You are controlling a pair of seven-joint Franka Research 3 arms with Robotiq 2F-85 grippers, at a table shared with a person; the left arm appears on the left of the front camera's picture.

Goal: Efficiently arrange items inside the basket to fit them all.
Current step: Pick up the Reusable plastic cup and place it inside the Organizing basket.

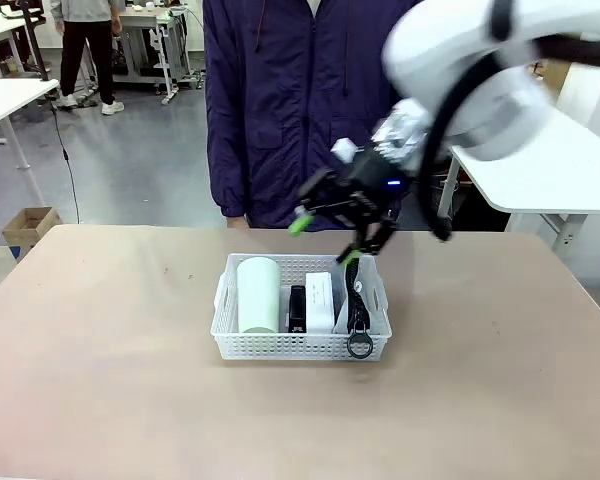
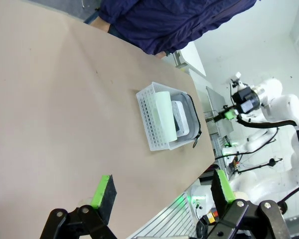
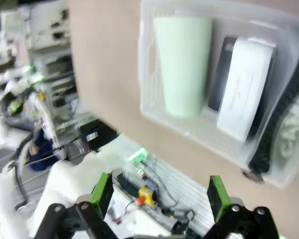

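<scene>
Front view, nearest first. The bench is bare tan surface in the foreground. The basket sits near the bench centre, long side facing the camera. All four items lie inside it, side by side. From the robot's left: pale green cup on its side, black stapler, small white box, then the grey pouch standing on edge against the right-hand wall. The pouch's black strap runs along its top edge and its ring hangs over the near rim.

Right gripper hangs above the far right corner of the basket, tilted, jaws released and spread wide, nothing between them. One green pad is well above the pouch's far end, not touching it. Right arm blurred in the upper right of frame.

Right wrist view: right gripper jaws apart, empty. Basket seen from above, with cup, stapler, box and pouch in a row; letters "CAM" legible on the pouch. View is motion-blurred.

Left wrist view: left gripper held off the bench edge, well apart from the basket; jaws released, empty.

Far side: a person in a dark blue jacket stands at the bench edge, directly behind the basket.
</scene>
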